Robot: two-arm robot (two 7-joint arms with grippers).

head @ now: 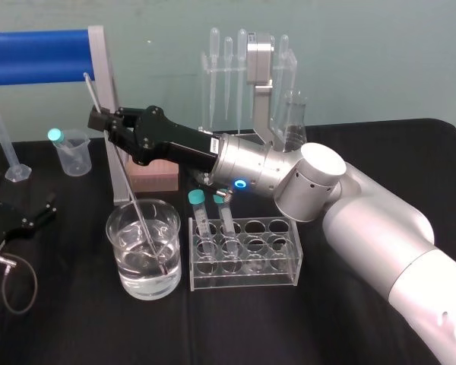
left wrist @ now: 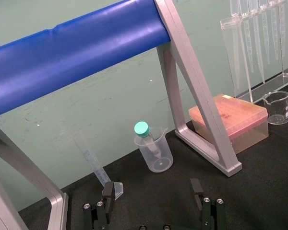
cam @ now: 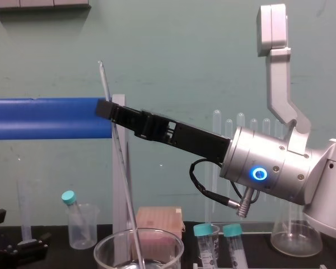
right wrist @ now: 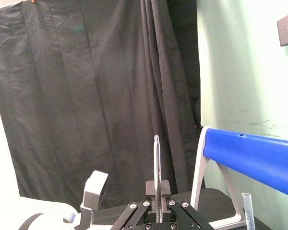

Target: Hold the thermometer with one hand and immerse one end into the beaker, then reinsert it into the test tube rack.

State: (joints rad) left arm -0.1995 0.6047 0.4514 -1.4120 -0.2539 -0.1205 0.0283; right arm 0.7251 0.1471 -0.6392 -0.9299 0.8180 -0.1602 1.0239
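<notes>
Where the right arm reaches leftward over the counter (head: pixel 289 327), its pincer (head: pixel 100 122) is closed on the upper part of the thermometer (head: pixel 129 190), above the beaker (head: pixel 125 258). The thermometer is tilted, with its top leaning to the robot's left. Its lower end is immersed in the water, near the beaker's bottom. The beaker stands just beside the rack (head: pixel 247 283), on the rack's left. Two capped tubes (head: pixel 200 220) occupy the rack's left cells. The left pincer (left wrist: pixel 152 188) rests parked low at the counter's left side, fingers spread open, well apart from the beaker.
</notes>
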